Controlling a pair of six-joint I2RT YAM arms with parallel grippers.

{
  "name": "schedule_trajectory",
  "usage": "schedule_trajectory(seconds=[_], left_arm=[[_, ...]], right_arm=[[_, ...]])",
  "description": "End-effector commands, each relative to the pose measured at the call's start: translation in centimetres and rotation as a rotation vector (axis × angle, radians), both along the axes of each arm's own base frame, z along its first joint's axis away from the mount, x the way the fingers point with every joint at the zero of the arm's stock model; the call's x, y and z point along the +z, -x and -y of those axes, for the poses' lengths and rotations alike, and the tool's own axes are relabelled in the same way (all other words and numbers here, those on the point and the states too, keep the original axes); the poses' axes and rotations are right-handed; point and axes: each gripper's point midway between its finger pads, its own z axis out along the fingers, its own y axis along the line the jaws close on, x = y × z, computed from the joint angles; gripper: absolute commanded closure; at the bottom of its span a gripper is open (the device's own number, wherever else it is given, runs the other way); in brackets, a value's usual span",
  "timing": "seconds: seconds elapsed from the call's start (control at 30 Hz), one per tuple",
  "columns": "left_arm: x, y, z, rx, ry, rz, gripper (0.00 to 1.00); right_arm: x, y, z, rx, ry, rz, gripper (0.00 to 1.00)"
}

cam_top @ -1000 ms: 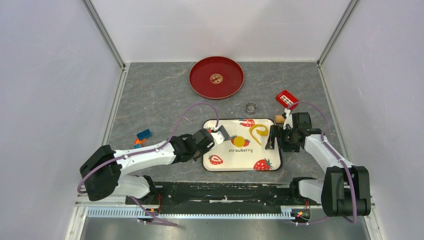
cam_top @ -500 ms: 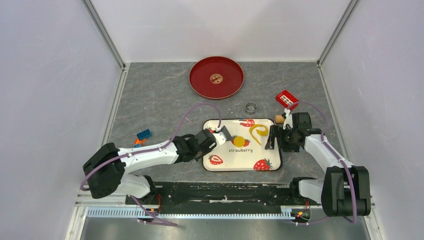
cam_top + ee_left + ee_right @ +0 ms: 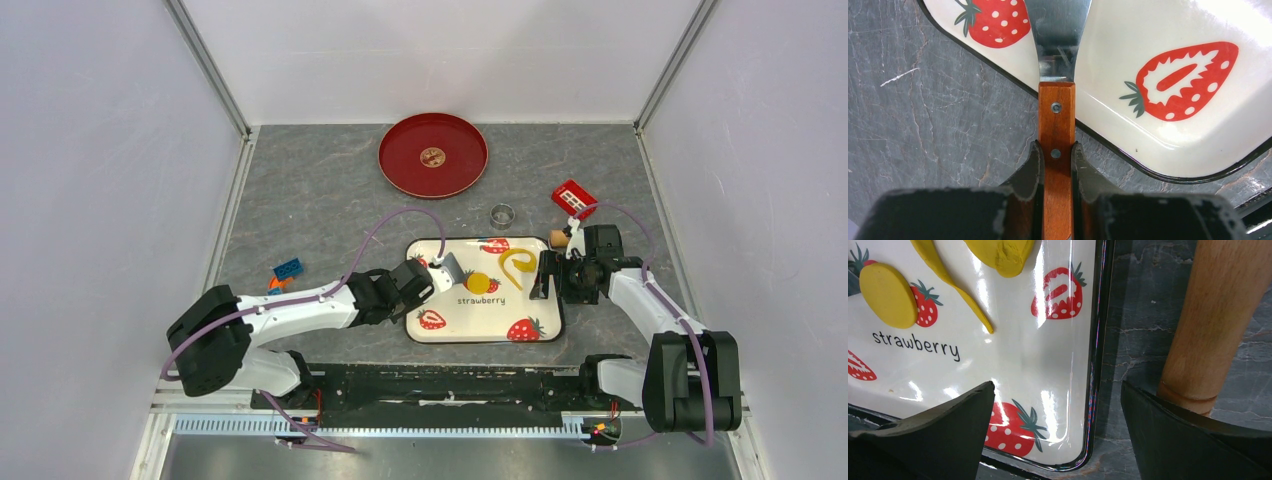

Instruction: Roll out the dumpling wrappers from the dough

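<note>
A flat round yellow dumpling wrapper (image 3: 478,283) (image 3: 889,295) lies on the strawberry-print tray (image 3: 440,335) (image 3: 1098,340). A curled strip of yellow dough (image 3: 517,265) (image 3: 998,252) lies to its right. My left gripper (image 3: 428,276) (image 3: 1056,150) is shut on the wooden handle of a spatula (image 3: 1056,115). The spatula's metal blade (image 3: 447,267) (image 3: 1058,35) reaches over the tray's left side, just left of the wrapper. My right gripper (image 3: 548,275) (image 3: 1057,390) stands open astride the tray's right rim, holding nothing. A wooden rolling pin (image 3: 560,239) (image 3: 1218,315) lies beside its outer finger.
A red plate (image 3: 400,175) at the back has a small round golden emblem at its centre. A metal ring cutter (image 3: 502,214) stands behind the tray, and a red toy (image 3: 574,198) sits at the back right. A blue brick (image 3: 288,268) and an orange piece (image 3: 274,284) lie left.
My left gripper has edged slightly right with the spatula, bringing the blade closer to the wrapper. The right arm has not moved.
</note>
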Motion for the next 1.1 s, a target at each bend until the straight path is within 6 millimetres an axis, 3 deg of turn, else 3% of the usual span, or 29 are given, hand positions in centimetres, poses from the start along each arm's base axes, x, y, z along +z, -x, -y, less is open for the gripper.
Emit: schedule_trajectory(seconds=[0.0,0.7,1.07], left_arm=[[0.4,0.3,1.6,-0.086,0.021,-0.012,0.98],[1.4,1.9,1.7,-0.131,0.059,-0.043,0.98],[0.7,1.2,1.9,-0.090,0.029,-0.036,0.98]], right_arm=[[0.0,-0.5,-0.1,0.016,-0.009,0.019,0.02],[0.0,-0.3,-0.3,0.022,-0.017,0.018,0.02],[-0.1,-0.3,-0.3,0.024,-0.017,0.017,0.02]])
